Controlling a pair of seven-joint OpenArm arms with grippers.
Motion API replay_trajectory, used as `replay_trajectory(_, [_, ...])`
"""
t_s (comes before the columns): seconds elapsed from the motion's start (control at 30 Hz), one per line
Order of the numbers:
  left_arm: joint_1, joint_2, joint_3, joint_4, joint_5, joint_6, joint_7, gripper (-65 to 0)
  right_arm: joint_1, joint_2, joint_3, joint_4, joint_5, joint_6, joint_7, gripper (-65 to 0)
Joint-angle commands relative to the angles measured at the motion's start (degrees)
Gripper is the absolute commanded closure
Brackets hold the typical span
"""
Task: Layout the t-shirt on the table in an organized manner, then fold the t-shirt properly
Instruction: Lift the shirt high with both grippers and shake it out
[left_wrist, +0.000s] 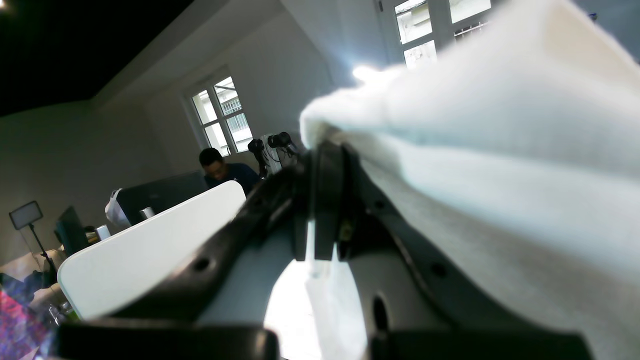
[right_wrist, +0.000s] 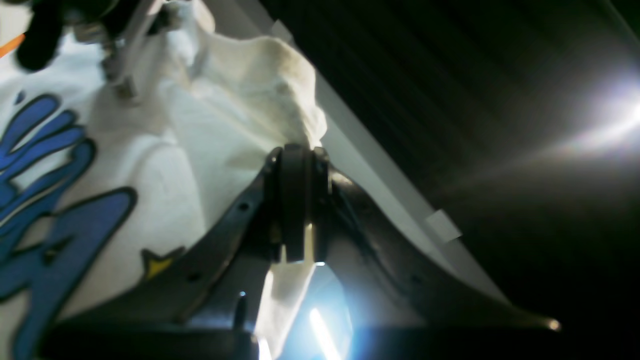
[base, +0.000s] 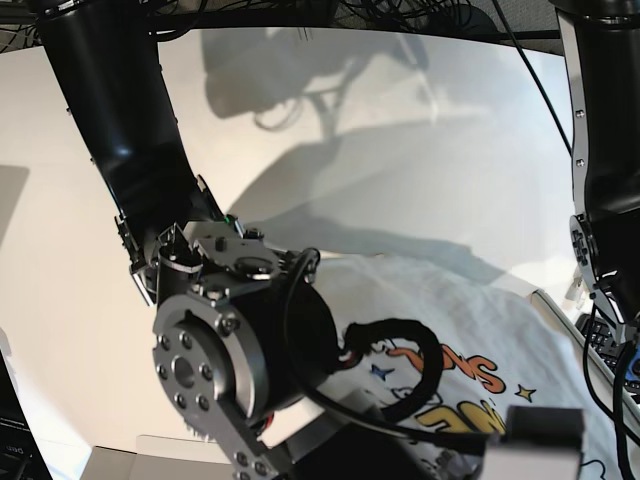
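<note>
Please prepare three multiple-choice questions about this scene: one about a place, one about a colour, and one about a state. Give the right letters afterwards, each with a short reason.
1. Where is the printed front of the t-shirt in the base view?
A. upper left
B. lower right
C. top centre

2. What colour are the large letters on the shirt in the right wrist view?
A. blue
B. green
C. red

3. How are the jaws of the right gripper?
A. wide open and empty
B. shut on white shirt fabric
C. shut on a cable

Answers:
1 B, because the print is low and to the right in the picture.
2 A, because the big outlined letters there are blue.
3 B, because white cloth comes out from between the closed jaws.
</note>
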Motion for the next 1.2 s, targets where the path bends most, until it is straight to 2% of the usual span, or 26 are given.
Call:
replay_trajectory(0.0, [-2.29, -0.34, 0.0, 0.48, 0.51, 0.44, -1.55, 0.0, 3.07, -0.22, 0.34, -0.09, -0.58, -1.79, 0.85, 0.0])
replay_trajectory(0.13, [-2.29, -0.43, 0.0, 0.48, 0.51, 0.44, -1.64, 0.0, 6.35, -0.22, -0.72, -2.12, 0.65, -2.06, 0.93, 0.0])
replay_trajectory(0.4, [-2.29, 0.36, -0.08, 0.31, 0.42, 0.44, -1.73, 0.0, 6.35, -0.22, -4.76, -2.82, 1.0, -2.06, 0.93, 0.0])
replay_trajectory(0.6, [-2.29, 7.57, -0.08, 0.39, 0.42, 0.53, -1.73, 0.0, -0.27, -0.22, -5.55, -0.8, 0.3, -2.06, 0.67, 0.0])
replay_trajectory(0.67, [-2.29, 10.74, -0.08, 0.57, 0.42, 0.53, -1.73, 0.0, -3.7, -0.22, -5.37, 0.79, -1.9, -2.06, 0.49, 0.0])
replay_trajectory(0.8, [-2.29, 19.62, 0.09, 2.42, 0.42, 0.53, -1.73, 0.0, -14.51, -0.22, -0.98, 5.09, -11.13, -1.62, 0.49, 0.0])
replay_trajectory(0.9, [-2.29, 27.97, 1.32, 2.42, 0.42, 0.53, -1.73, 0.0, -20.93, -0.22, 5.53, 5.88, -14.2, -1.53, 0.76, 0.0])
replay_trajectory(0.97, [-2.29, 32.1, 3.96, 2.33, 0.42, 0.53, -1.73, 0.0, -24.01, 2.75, 10.89, 5.88, -14.47, -1.53, 0.76, 0.0])
replay_trajectory(1.03, [1.28, 32.53, 7.65, 2.24, 0.33, 0.53, -1.82, 0.0, -27.26, 5.74, 16.69, 5.8, -14.38, -1.53, 0.76, 0.0])
replay_trajectory(1.17, [8.22, 32.53, 18.99, 2.77, -0.11, 0.53, -4.02, 0.0, -34.03, 9.35, 24.6, 5.8, -14.38, -1.53, 0.76, 0.0])
